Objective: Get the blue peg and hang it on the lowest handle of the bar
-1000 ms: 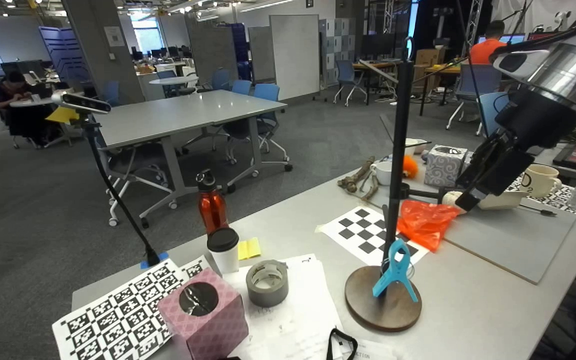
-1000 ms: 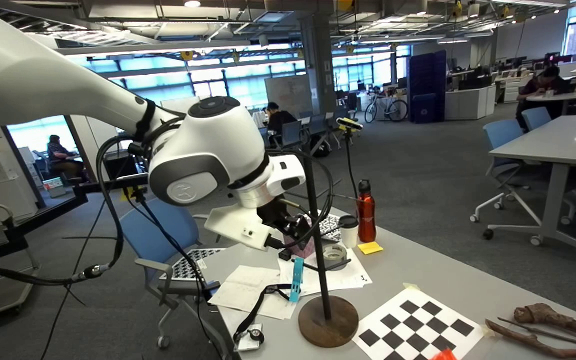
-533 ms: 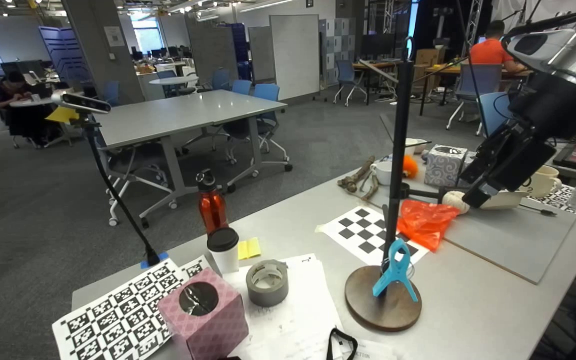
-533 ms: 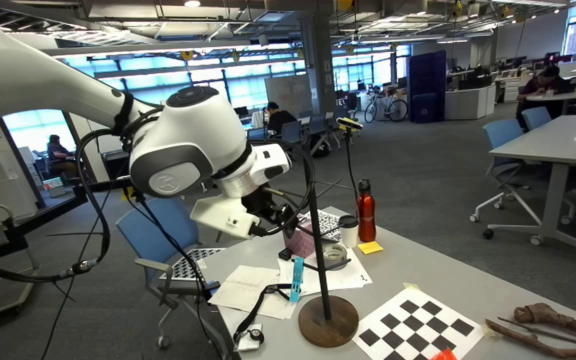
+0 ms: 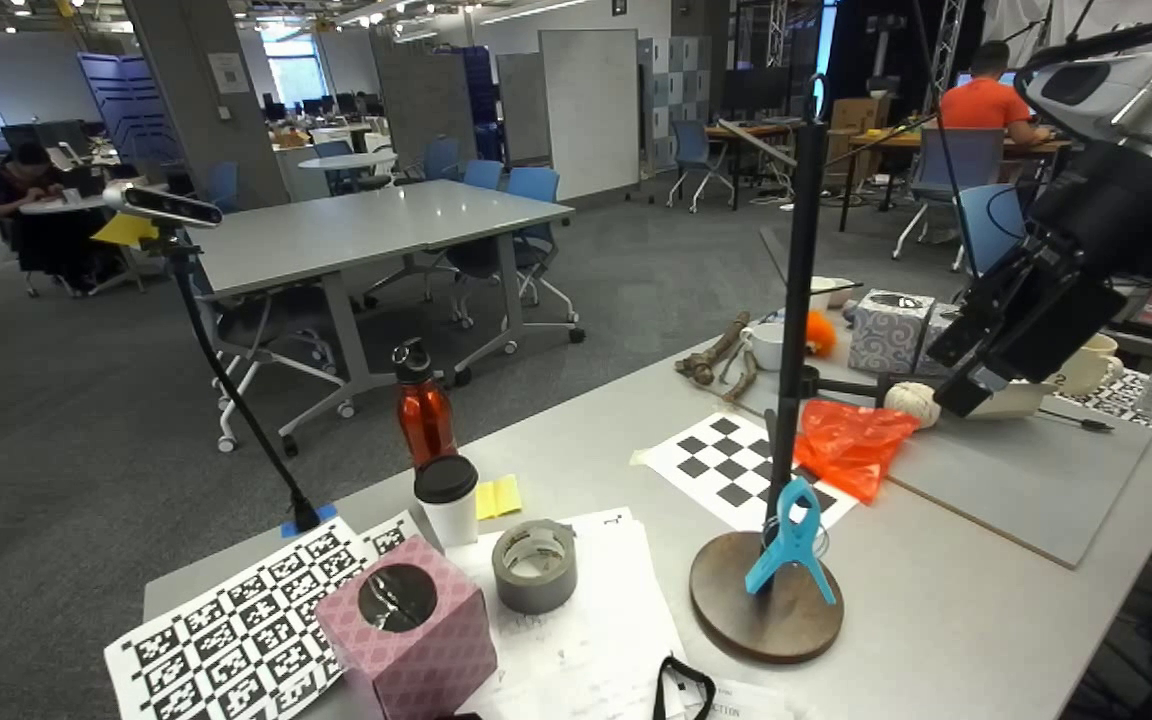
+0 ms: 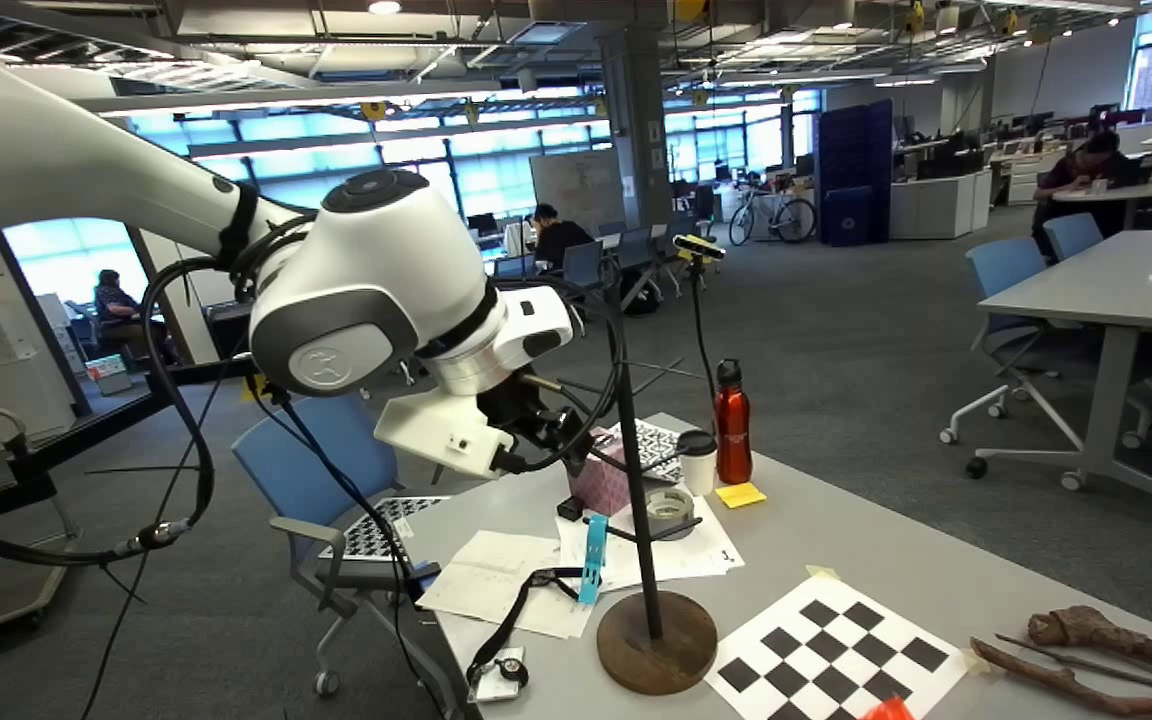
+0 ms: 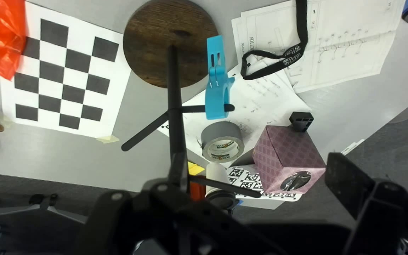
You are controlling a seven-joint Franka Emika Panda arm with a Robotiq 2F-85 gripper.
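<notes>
Blue peg (image 7: 215,92) hangs by its loop on a low handle (image 7: 194,109) of the bar (image 7: 174,85), judged the lowest, legs downward; gripper (image 7: 257,157) apart from it, fingers (image 7: 347,180) spread, grasping nothing, presumably so the handle alone bears the peg

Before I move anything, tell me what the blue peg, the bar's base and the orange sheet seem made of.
The blue peg: probably plastic, smooth, with neat slots. The bar's base: likely wood, satin, since dark grain shows. The orange sheet: apparently thin plastic film, by its shiny creases.
</notes>
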